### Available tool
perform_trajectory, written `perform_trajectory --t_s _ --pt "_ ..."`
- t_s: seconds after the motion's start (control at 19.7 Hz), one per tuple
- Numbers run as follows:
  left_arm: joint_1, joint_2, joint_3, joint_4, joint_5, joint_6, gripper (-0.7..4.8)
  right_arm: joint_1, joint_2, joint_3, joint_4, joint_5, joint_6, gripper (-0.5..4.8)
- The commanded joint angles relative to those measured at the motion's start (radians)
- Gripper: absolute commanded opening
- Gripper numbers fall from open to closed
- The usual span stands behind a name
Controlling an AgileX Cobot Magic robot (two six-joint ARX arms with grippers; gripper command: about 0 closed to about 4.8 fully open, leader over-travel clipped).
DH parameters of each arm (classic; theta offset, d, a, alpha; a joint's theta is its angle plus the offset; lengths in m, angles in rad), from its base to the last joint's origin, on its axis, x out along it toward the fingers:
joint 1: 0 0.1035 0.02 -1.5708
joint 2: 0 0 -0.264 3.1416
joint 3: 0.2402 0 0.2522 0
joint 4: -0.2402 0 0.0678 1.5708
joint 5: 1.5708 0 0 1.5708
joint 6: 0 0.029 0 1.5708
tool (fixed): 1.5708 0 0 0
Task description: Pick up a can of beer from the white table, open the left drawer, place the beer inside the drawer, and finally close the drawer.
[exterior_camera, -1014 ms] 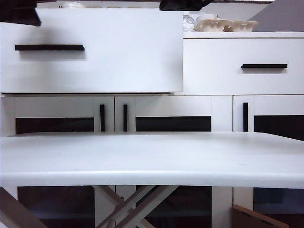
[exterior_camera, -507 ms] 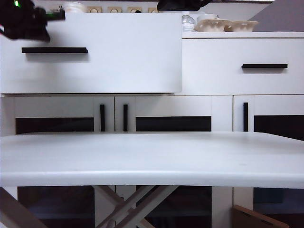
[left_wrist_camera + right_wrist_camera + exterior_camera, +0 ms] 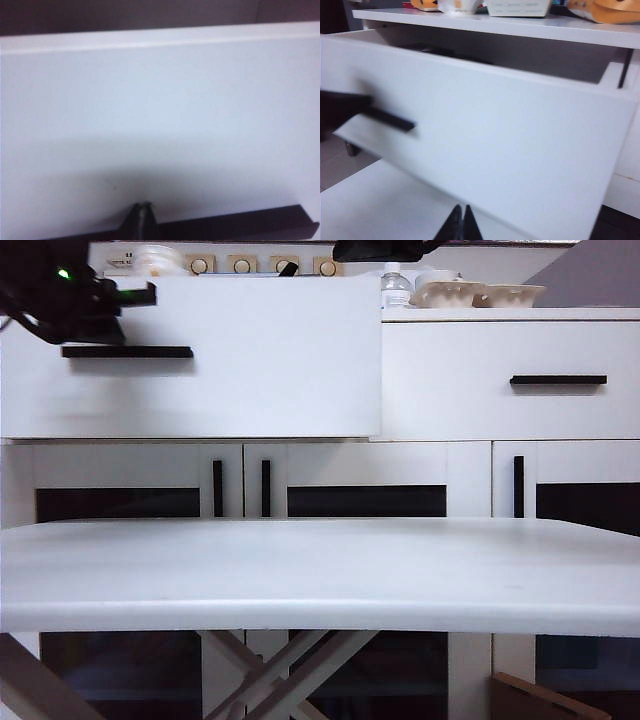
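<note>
The small silver beer can shows in none of my views; the large plain white surface (image 3: 320,570) lies bare from edge to edge, so I judge the can is already inside the drawer, though I cannot see into it.

What I am handling is the wide, flat, white left drawer front (image 3: 270,360), standing out from the white cabinet above the far edge of the surface, left of the middle. It is part open: my right wrist view shows a dark gap behind its top edge (image 3: 485,75). A stiff, rigid panel like this should slide straight on its runners and needs only a steady, square push. The smooth painted face is slippery, so I would press flat against it or against the short black bar handle (image 3: 128,352) rather than pinch it.

My left tool (image 3: 143,216) is fully shut, holds nothing, and its tips sit right at the handle (image 3: 235,225) against the front. My right tool (image 3: 460,222) is also shut and empty, hovering out in front of the drawer, apart from it.

The matching right drawer (image 3: 500,380) is flush. Pale dishes (image 3: 480,293) rest on the cabinet top above it.
</note>
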Motion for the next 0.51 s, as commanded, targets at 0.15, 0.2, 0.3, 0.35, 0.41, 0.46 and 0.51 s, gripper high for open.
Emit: perform_trajectory --t_s 0.15,0.2,0.3,0.35,0.41,0.46,0.51 --pt "0.002 0.055 0.112 0.035 0.024 -0.004 -0.06 0.002 -0.004 0.005 0.004 -0.002 -0.008 -0.06" --pt "0.002 0.061 0.121 0.038 0.023 -0.004 -0.06 0.002 -0.004 0.006 0.005 -0.002 -0.013 -0.06" --pt "0.002 0.071 0.140 0.041 0.023 -0.003 -0.05 0.001 -0.004 0.006 0.005 -0.002 -0.029 -0.06" --pt "0.002 0.087 0.154 0.041 0.023 -0.003 -0.06 0.001 -0.004 0.006 0.005 -0.002 -0.029 -0.06" --pt "0.005 0.104 0.169 0.040 0.023 -0.003 -0.06 0.002 -0.004 0.006 0.004 -0.003 -0.029 -0.06" --pt "0.006 0.120 0.185 0.040 0.023 -0.003 -0.06 0.002 -0.004 0.006 0.005 -0.006 -0.029 -0.06" --pt "0.006 0.141 0.209 0.040 0.024 -0.003 -0.06 0.002 -0.004 0.006 0.005 -0.013 -0.029 -0.06"
